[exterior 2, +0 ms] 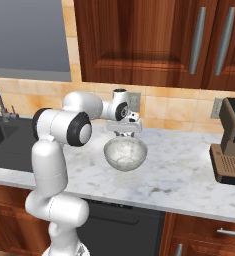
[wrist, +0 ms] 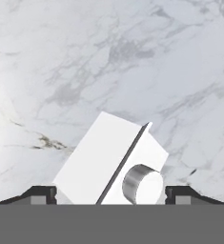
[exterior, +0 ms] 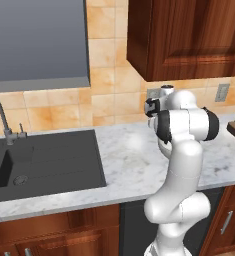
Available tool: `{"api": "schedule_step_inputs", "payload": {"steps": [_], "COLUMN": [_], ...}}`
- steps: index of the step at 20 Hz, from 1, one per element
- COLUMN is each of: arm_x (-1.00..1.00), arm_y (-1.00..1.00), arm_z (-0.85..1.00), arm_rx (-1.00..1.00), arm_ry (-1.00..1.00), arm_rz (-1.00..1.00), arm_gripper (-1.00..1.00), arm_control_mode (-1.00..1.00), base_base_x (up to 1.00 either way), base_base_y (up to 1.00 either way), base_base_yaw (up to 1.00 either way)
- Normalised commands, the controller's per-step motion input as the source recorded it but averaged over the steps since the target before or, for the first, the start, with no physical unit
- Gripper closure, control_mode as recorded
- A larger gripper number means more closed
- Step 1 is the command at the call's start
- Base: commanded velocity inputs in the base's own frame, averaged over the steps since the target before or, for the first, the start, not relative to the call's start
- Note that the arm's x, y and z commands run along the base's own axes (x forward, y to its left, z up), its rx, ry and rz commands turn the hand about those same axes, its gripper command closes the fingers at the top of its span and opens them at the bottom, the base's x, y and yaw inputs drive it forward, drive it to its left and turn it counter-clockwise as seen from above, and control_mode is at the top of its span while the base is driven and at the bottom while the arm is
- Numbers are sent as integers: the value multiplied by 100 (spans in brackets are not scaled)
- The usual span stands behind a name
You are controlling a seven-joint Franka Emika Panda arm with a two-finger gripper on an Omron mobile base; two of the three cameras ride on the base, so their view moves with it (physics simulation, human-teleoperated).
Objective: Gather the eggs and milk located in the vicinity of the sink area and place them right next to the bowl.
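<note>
White milk carton [wrist: 114,162] sits between the gripper's [wrist: 111,194] spread fingertips, above marble counter [wrist: 132,57], just behind the bowl [exterior 2: 125,153]; grasp unclear

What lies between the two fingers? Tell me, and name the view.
The white milk carton, round cap showing, over the marble counter, in the hand view. Whether the fingers touch it is unclear.

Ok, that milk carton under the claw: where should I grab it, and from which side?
Come straight down from above and grip the milk carton on two opposite flat walls, below its sloped top. It seems to stand upright on the counter, with its ridge diagonal to the claw, so roll the wrist first to square up. Avoid the slopes and the round cap.
</note>
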Motion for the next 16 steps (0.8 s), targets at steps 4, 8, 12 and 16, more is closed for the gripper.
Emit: {"api": "schedule_step_inputs", "payload": {"steps": [4, 8, 12, 16], "arm_x": [0, 0, -5, -1], "arm_y": [0, 0, 0, 0], "arm_z": [2, 6, 22, 27], "arm_rx": [0, 0, 0, 0], "arm_ry": [0, 0, -1, 0], "arm_rz": [0, 0, 0, 0], "arm_gripper": [-100, -100, -100, -100], "arm_control_mode": [-100, -100, -100, -100], "base_base_x": [0, 0, 0, 0], "base_base_y": [0, 0, 0, 0], "base_base_yaw": [0, 0, 0, 0]}}
